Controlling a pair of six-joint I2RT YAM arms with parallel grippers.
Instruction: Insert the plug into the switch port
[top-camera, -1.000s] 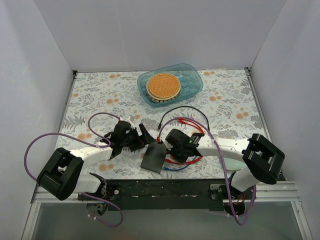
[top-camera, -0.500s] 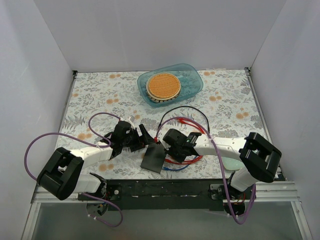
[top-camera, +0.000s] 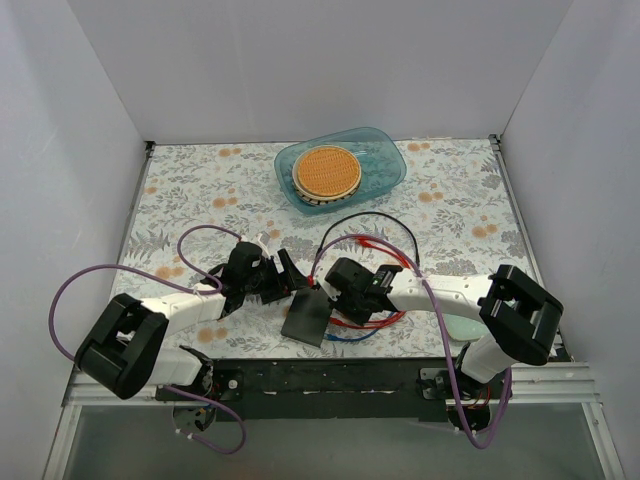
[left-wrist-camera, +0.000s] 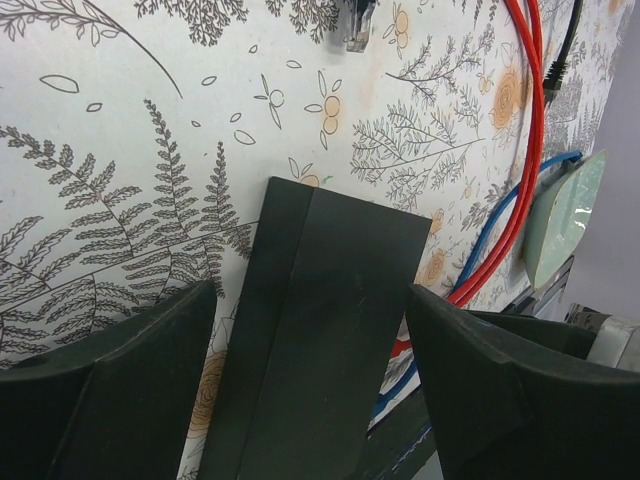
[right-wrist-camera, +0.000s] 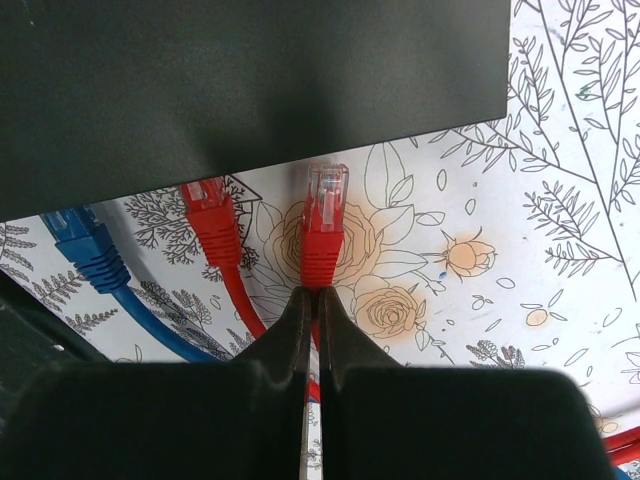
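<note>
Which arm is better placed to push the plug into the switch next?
Right: the right end effector is shut on the plug, whose clear tip points at the switch edge just ahead. The left end effector stands open either side of the switch, holding no plug.

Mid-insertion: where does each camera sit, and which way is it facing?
Top external: above and behind, looking down over the table; left arm and right arm flank the switch.
Left wrist: on the left arm, facing down; open left jaws straddle the switch.
Right wrist: on the right arm, facing along shut right jaws holding the plug toward the switch's edge.
Shared: all three see the switch.
</note>
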